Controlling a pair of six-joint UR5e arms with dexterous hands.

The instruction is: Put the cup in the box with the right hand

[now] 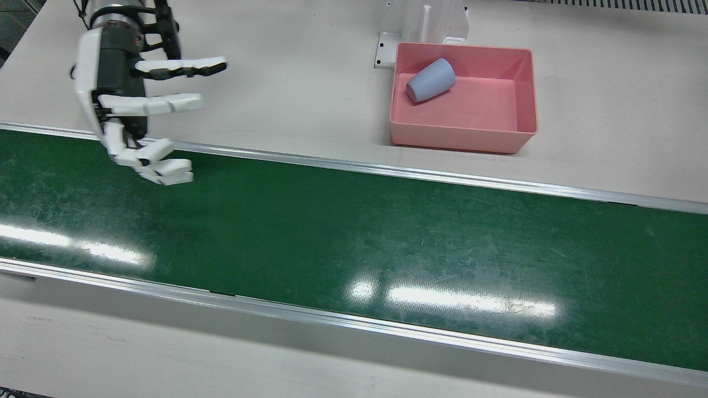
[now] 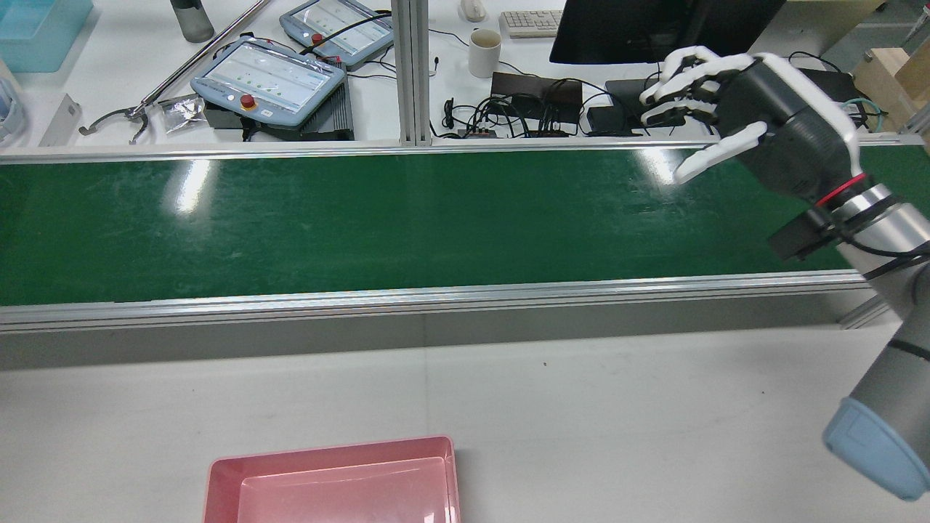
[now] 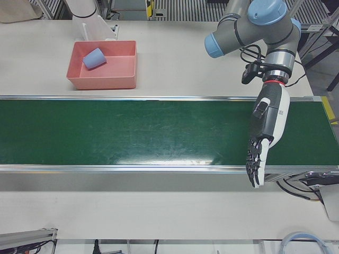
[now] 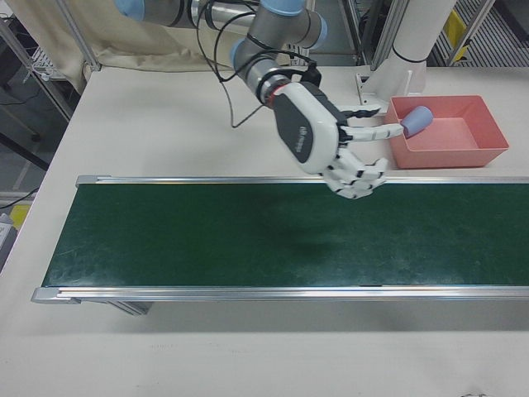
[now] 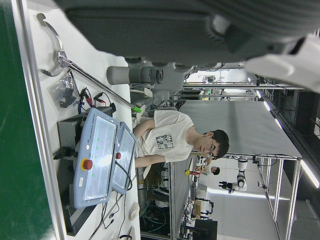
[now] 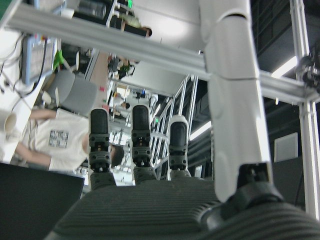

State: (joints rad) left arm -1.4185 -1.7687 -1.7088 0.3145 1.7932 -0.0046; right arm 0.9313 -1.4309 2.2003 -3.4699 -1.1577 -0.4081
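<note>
Conveyor belt (image 1: 354,232): green, scuffed, with bright light reflections; it crosses the counter (image 1: 310,94) from side to side between 2 metal rails, and nothing lies on it.
Counter: pale and bare apart from the box and a white bracket (image 1: 423,25) standing just behind the box.
Right arm (image 4: 248,25): reaches in from the robot's side; its grey links and blue joint caps show in the right-front view.
Right robot hand (image 1: 138,105): hangs over the near rail of the belt, well apart from the box. Its white fingers (image 1: 177,102) are spread and loosely curled with nothing between them.
Left robot hand (image 3: 265,132): stretched out over the belt at the far end from the box, fingers extended toward the operators' side and apart, empty.
Box (image 1: 520,94): pink, rectangular, open-topped, resting on the counter on the robot's side of the belt. Only 1 thing lies in it.
Cup (image 1: 430,80): grey-blue and tapered, lying on its side inside the box, in the corner nearest the bracket, its mouth up against the rear wall.
Background: in the rear view, 2 teach pendants (image 2: 269,76), a white mug (image 2: 484,52), a keyboard (image 2: 530,22) and a dark monitor (image 2: 654,29) sit on the desk beyond the belt.
</note>
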